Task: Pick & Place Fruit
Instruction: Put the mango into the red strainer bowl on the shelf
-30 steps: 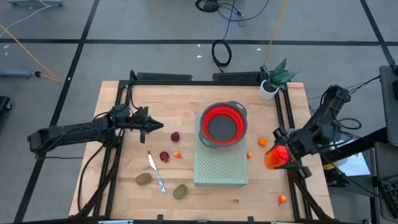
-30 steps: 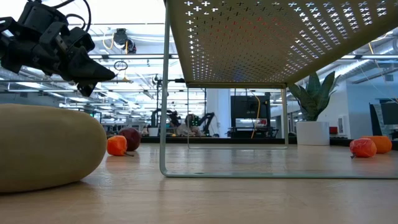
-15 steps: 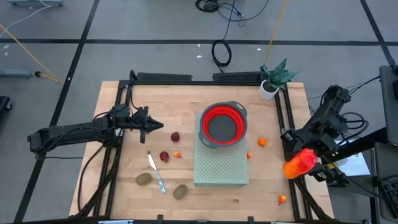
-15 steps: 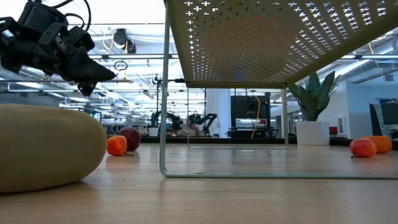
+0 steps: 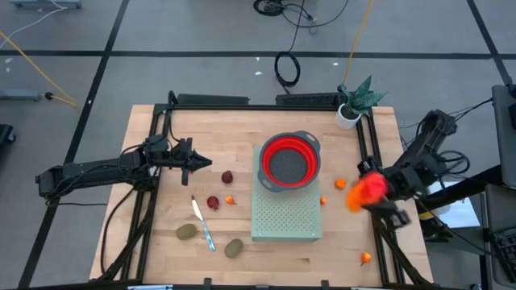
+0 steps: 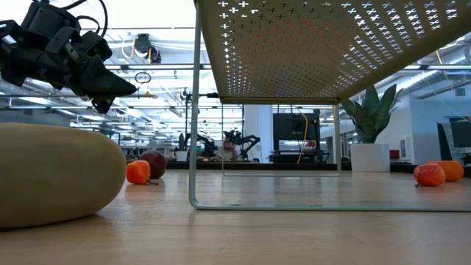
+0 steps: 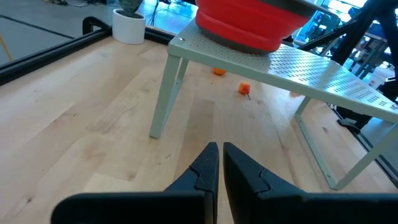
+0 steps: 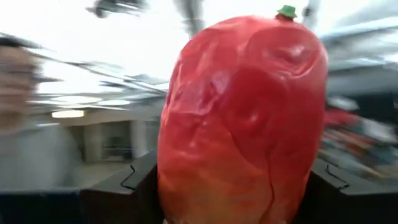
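red-orange fruit [image 5: 367, 190] sits pinched in my right gripper [image 5: 380, 193] at its soft, wrinkled middle (bruises easily); left gripper [image 5: 196, 163] hangs pressed together.

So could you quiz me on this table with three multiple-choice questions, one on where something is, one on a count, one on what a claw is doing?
1. Where does the red bowl stand?
A. On the perforated green stand
B. On the bare wood beside the knife
C. Next to the potted plant, on the floor

2. How many brown-green ovals lie near the table's front edge?
A. One
B. Two
C. Four

3. What is the right gripper doing?
A. Resting empty on the table
B. Pressing into the bowl
C. Holding the big red-orange fruit in the air

Answers: 1 A, the high view shows the bowl on the stand's far end. 2 B, one on each side of the light-blue knife. 3 C, the right wrist view is filled by the fruit between its fingers, at the table's right edge.
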`<state>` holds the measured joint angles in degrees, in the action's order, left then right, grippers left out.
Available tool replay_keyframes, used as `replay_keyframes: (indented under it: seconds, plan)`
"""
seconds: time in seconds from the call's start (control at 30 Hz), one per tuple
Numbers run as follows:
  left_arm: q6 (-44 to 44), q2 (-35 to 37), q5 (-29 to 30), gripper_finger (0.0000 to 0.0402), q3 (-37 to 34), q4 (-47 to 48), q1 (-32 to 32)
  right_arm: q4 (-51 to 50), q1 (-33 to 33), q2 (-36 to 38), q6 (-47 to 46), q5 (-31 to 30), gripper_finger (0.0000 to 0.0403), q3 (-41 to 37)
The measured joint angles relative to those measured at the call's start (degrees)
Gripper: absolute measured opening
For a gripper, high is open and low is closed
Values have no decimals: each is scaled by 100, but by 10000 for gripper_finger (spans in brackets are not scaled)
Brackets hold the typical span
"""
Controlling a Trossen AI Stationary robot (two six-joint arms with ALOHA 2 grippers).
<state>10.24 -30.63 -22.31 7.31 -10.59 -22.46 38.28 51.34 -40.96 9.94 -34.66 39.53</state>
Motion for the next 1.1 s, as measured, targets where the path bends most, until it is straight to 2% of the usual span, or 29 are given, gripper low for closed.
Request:
replay_keyframes:
  seconds: [0.1,0.43,0.73,1.1]
  plan:
    - [4,1,162,21,0,0,3,120,-100,-161,-25,-867,232,0]
    - [9,2,341,21,0,0,1,352,-907,-622,-29,-1909,232,158]
    - [-130,0,342,21,0,0,1,-263,-1735,-1292,-143,-1951,231,876]
    - [-455,0,346,21,0,0,1,-2376,-2752,-2273,-1305,-1908,231,2134]
